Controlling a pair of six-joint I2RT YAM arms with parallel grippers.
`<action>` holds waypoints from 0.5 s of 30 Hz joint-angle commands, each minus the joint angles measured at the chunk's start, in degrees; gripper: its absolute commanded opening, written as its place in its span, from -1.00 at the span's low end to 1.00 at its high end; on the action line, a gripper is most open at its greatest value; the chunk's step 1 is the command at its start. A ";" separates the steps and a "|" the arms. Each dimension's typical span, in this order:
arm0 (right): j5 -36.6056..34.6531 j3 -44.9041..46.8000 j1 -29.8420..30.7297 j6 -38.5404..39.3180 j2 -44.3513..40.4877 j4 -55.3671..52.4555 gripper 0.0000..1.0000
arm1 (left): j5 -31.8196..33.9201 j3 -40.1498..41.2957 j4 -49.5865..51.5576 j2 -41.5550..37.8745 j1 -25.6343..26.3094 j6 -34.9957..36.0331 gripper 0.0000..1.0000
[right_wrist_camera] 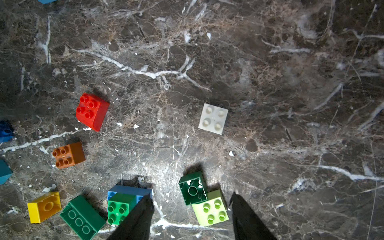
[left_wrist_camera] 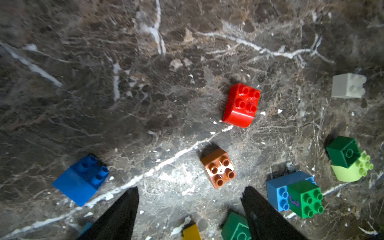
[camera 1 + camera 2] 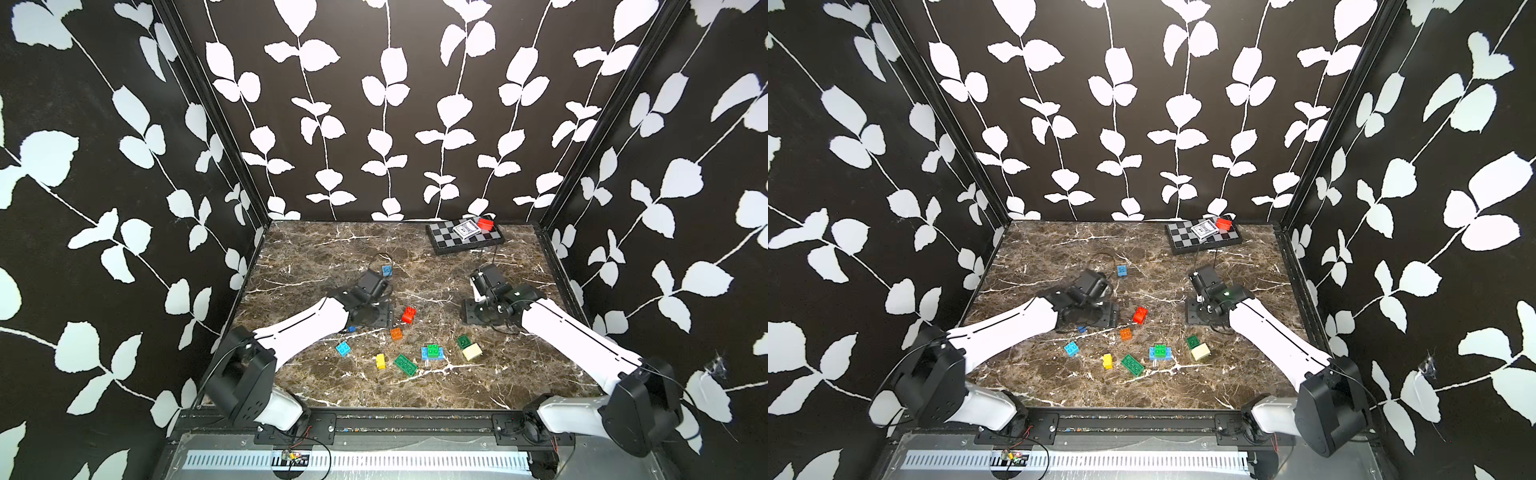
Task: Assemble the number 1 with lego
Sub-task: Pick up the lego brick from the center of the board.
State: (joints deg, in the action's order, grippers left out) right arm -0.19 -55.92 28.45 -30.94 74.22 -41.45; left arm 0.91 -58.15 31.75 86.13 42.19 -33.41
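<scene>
Loose lego lies on the marble table: a red brick [image 3: 409, 314], an orange one [image 3: 396, 333], light blue [image 3: 343, 348], yellow [image 3: 380, 361], a green oblong [image 3: 405, 365], a green brick on a blue one [image 3: 433, 352], and dark green [image 3: 463, 341] touching cream [image 3: 472, 351]. A blue brick [image 3: 387, 270] sits farther back. My left gripper [image 2: 191, 199] hangs open and empty above the orange brick [image 2: 218, 167]. My right gripper [image 1: 192, 204] is open too, over the dark green brick [image 1: 192, 188]. A white brick [image 1: 213, 118] lies ahead of it.
A chessboard [image 3: 446, 243] sits at the back right with a card pack [image 3: 466, 230] and a red brick [image 3: 485, 224] on it. Patterned walls close in the table on three sides. A black rail [image 3: 415, 419] runs along the front edge.
</scene>
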 commanded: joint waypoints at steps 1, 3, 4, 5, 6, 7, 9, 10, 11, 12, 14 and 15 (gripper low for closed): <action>0.15 1.75 -1.24 -0.13 -0.93 -1.47 0.22 | 2.13 -5.16 7.53 3.85 2.64 -3.87 0.56; 0.40 1.86 -1.61 0.75 -0.75 -1.57 0.22 | 3.08 -8.11 10.27 7.19 4.16 -4.83 0.52; 0.45 1.85 -1.72 1.07 -0.74 -1.69 0.22 | 3.34 -9.25 11.24 8.49 4.59 -5.22 0.50; 0.41 1.80 -1.86 1.34 -0.74 -1.70 0.22 | 3.67 -10.36 12.10 9.76 5.20 -5.70 0.48; 0.45 1.84 -1.98 1.62 -0.83 -1.70 0.23 | 4.02 -11.39 12.99 11.12 5.68 -6.23 0.43; 0.45 1.90 -2.08 1.87 -0.91 -1.68 0.23 | 4.14 -12.06 13.49 12.21 5.94 -6.83 0.40; 0.54 2.04 -2.24 2.41 -1.05 -1.69 0.24 | 4.49 -13.54 14.28 14.34 6.48 -8.03 0.36; 0.59 2.07 -2.32 2.66 -1.08 -1.77 0.24 | 4.60 -14.18 14.67 15.13 6.65 -8.41 0.33; 0.62 2.08 -2.43 2.88 -1.13 -1.92 0.24 | 4.94 -14.96 15.27 16.06 6.84 -8.95 0.29; 0.71 2.19 -2.50 3.14 -1.22 -2.05 0.24 | 5.36 -15.70 16.05 16.93 7.06 -9.57 0.26; 0.80 2.37 -2.67 3.38 -1.51 -1.99 0.24 | 5.90 -16.47 17.04 18.04 7.36 -10.47 0.20; 0.93 2.55 -2.70 3.43 -1.61 -2.01 0.25 | 5.91 -16.68 17.27 18.45 7.53 -10.97 0.17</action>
State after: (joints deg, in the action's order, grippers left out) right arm 0.56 -55.33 26.17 -28.62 73.82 -42.44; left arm 4.99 -73.10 44.75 104.53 49.17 -41.78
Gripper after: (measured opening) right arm 0.622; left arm 0.593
